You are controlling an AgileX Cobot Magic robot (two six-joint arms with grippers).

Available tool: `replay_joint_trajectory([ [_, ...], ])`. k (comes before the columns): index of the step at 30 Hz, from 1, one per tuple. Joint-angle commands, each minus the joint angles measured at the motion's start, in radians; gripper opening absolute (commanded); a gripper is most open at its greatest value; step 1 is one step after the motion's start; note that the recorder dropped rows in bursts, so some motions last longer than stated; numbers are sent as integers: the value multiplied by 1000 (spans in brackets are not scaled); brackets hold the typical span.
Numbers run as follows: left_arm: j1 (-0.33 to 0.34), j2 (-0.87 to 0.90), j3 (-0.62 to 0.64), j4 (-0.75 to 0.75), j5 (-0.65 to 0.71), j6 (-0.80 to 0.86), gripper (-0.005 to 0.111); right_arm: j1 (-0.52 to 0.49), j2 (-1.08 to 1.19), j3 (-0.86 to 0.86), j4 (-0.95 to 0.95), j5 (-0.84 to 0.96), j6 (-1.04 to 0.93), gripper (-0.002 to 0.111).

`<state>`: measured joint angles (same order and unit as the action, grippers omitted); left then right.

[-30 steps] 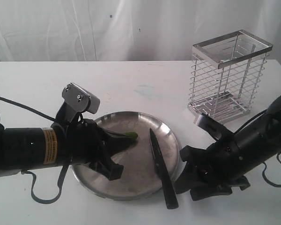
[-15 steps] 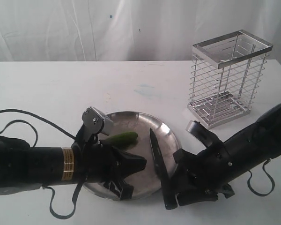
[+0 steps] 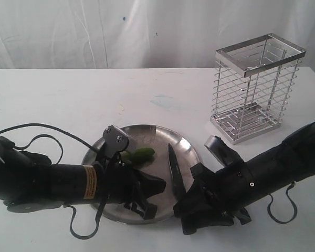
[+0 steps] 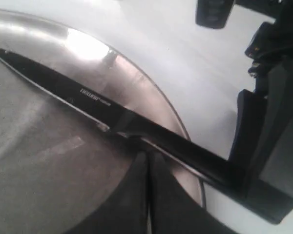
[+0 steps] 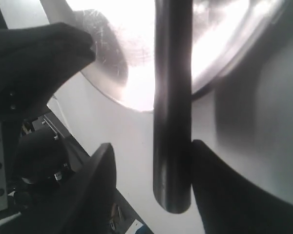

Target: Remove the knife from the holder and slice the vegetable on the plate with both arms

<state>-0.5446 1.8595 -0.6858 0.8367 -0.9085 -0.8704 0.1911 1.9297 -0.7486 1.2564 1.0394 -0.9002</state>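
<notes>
Black L claw [image 4: 147,160] fully closed, fingers pressed together, nothing btwn them. Tips sit low over the wide round brushed-steel plate [image 4: 34,165], right by the all-black kitchen knife [image 4: 95,100] where blade meets handle; touching or not, can't tell. Black R claw [image 5: 154,146] part open round the knife's round handle: one finger [image 5: 219,190] against it, other finger [image 5: 95,185] apart w/ a gap, so no grip.

Ext view gives the layout. Knife [image 3: 174,169] lies w/ blade on plate [image 3: 152,131], point to far side, handle end under R claw [image 3: 194,212]. L claw [image 3: 152,197] is over plate's near part. Only ext view shows the plump dull green cucumber-like vegetable, on plate's far-left part just beside L arm's wrist camera [image 3: 115,137]. It also shows the tall silver wire holder [image 3: 257,86], upright on white table [image 3: 52,100], well apart at far right. R wrist view alone shows the gap at the handle. L wrist view alone shows pale lettering [image 4: 95,96] on blade.
</notes>
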Motion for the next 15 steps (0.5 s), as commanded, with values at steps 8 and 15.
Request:
replay_joint_trajectory([
  [8, 4, 16, -2, 38, 38, -16, 0, -3, 19, 0, 32, 12, -39, 44],
  [15, 4, 16, -2, 38, 18, -16, 0, -3, 36, 1, 34, 16, -41, 45],
])
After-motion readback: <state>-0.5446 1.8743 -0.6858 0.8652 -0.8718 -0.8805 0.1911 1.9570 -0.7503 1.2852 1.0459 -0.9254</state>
